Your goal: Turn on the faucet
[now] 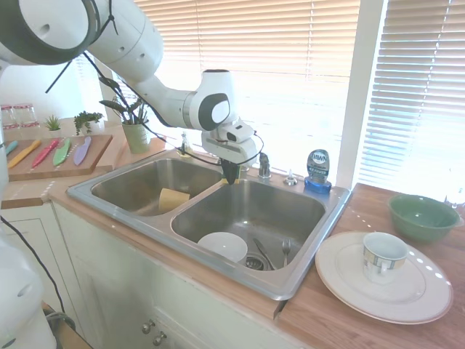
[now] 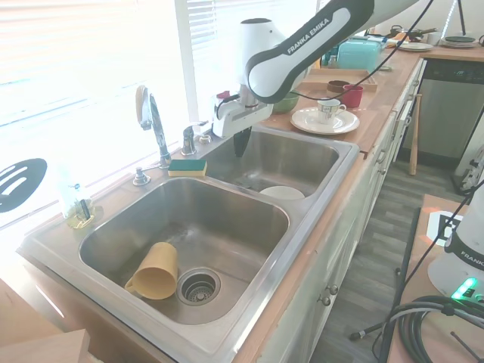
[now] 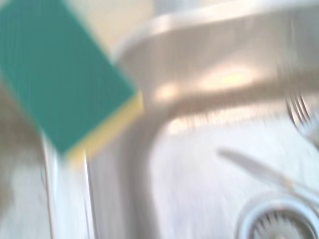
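The arm is in the approach step; the claw [image 2: 240, 144] hangs fingers-down over the back edge of the sink [image 2: 333, 193], above the basin that holds the white bowl [image 2: 281, 193], and it touches nothing; its dark fingers appear pressed close together with nothing between them, so it reads as clenched and empty.

The faucet [image 2: 153, 121] rises from the sink's back ledge behind the divider between the two basins; its short chrome lever handle [image 2: 190, 138] stands on a small round base just beside the spout's foot, between the spout and the claw, and in the first exterior view the handle [image 1: 264, 164] shows just past the claw [image 1: 231, 173], toward the dish-soap bottle [image 1: 317, 171]. No water can be seen running, so the faucet is judged not yet on.

The next move calls for bringing the claw nearer the handle, at lever height, then pushing or lifting the lever; the handle is short and slick chrome, so contact needs to be square or the fingers may slide off. The green-and-yellow sponge [image 2: 187, 166] lies on the ledge near the spout's foot, and fills part of the blurred wrist view [image 3: 60, 74]; it should stay untouched.

Readable writing: "FRANKA EMIKA" on the arm's link in the second exterior view; the blue bottle's label seems to read "Dawn", though it is small.
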Controlling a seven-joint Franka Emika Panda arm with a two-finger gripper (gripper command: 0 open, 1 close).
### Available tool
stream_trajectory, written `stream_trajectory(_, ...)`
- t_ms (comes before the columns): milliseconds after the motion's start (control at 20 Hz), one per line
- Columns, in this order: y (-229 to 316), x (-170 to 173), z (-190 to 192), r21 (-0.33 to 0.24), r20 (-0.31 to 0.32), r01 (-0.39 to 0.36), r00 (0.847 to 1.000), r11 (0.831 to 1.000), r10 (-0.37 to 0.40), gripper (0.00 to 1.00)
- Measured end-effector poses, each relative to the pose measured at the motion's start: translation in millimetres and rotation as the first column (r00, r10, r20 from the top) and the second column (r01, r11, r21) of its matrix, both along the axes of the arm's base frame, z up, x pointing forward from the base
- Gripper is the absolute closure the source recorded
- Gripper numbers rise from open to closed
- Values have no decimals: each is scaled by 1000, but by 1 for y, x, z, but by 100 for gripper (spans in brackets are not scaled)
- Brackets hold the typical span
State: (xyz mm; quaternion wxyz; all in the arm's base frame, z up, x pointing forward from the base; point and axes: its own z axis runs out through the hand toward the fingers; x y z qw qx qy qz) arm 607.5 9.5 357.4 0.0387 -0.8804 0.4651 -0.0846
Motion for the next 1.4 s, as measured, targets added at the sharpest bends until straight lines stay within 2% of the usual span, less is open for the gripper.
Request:
stream_trajectory(250, 1, 39, -9, -1, 6, 5, 1000, 1000, -5, 100)
stream_trajectory(550, -6, 51, -5, -6, 27, 16, 1000, 1000, -15, 100)
stream_trajectory(700, -9, 56, 3, -23, 86, 11, 996, 1000, -9, 100)
stream_trajectory(950, -8, 63, 25, -54, 213, 12, 977, 998, -1, 100)
stream_trajectory(1400, -1, 63, 45, -39, 278, 28, 961, 999, -16, 100)
